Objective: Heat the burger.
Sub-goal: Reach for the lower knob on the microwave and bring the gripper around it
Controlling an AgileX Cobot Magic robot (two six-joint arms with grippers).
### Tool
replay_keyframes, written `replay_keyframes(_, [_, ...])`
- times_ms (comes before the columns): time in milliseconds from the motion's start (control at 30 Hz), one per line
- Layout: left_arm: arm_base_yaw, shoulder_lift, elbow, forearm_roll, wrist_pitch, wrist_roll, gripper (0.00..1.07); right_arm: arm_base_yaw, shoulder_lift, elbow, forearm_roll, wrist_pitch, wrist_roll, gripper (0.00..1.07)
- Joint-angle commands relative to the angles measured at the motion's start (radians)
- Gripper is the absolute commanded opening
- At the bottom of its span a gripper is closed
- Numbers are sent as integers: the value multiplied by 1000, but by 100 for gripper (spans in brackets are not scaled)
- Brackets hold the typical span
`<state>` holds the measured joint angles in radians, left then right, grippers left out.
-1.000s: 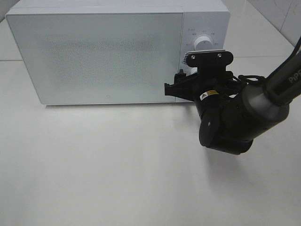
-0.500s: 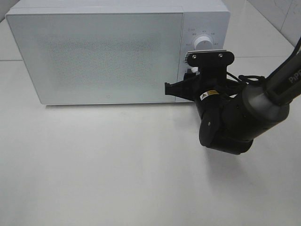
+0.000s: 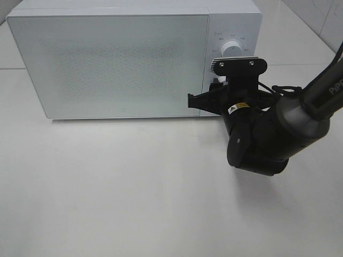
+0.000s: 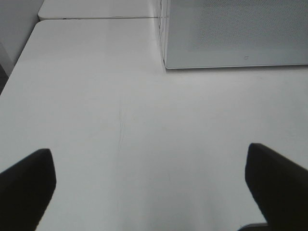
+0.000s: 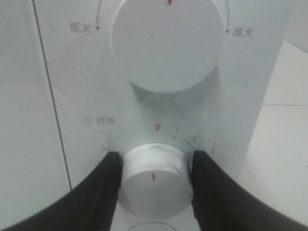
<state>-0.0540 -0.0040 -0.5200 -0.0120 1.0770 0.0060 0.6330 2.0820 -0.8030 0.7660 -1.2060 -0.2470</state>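
The burger is out of view. The white microwave (image 3: 118,59) stands at the back of the table with its door shut. My right gripper (image 3: 214,88) is at the control panel. In the right wrist view its fingers (image 5: 108,183) are closed on both sides of the lower timer knob (image 5: 154,180), whose red mark points straight up the picture. The upper power knob (image 5: 167,43) is free above it. My left gripper (image 4: 151,192) is open and empty over bare table, near the microwave's left front corner (image 4: 166,65).
The white table (image 3: 134,187) stretches in front of the microwave. The right arm's dark body (image 3: 268,139) hangs over the table's right side. A tiled wall (image 3: 316,16) is at the back right.
The right gripper has closed on the timer knob. Nothing else has moved.
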Motion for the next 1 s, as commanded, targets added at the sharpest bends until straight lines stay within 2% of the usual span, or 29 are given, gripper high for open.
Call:
replay_keyframes(33, [1, -16, 3, -3, -7, 0, 100, -11, 0, -11, -12, -114, 20, 2])
replay_keyframes(267, [1, -16, 3, -3, -7, 0, 100, -11, 0, -11, -43, -110, 122, 0])
replay_keyframes(433, [1, -16, 3, -3, -7, 0, 100, -11, 0, -11, -66, -102, 283, 0])
replay_keyframes(567, [1, -16, 3, -3, -7, 0, 100, -11, 0, -11, -94, -69, 545, 0])
replay_keyframes(600, [1, -16, 3, -3, -7, 0, 100, -11, 0, -11, -94, -69, 545, 0])
replay_keyframes(767, [1, -16, 3, -3, -7, 0, 100, -11, 0, -11, -214, -50, 885, 0])
replay_keyframes(800, [1, -16, 3, -3, -7, 0, 100, -11, 0, -11, -214, -50, 885, 0])
replay_keyframes(833, [1, -16, 3, -3, -7, 0, 100, -11, 0, -11, -239, -55, 1000, 0])
replay_keyframes(867, [1, -16, 3, -3, -7, 0, 100, -11, 0, -11, -239, -55, 1000, 0])
replay_keyframes(933, [1, -16, 3, -3, -7, 0, 100, -11, 0, -11, -249, -54, 1204, 0])
replay_keyframes(967, [1, -16, 3, -3, -7, 0, 100, -11, 0, -11, -249, -54, 1204, 0])
replay_keyframes(1000, [1, -16, 3, -3, -7, 0, 100, -11, 0, -11, -249, -54, 1342, 0])
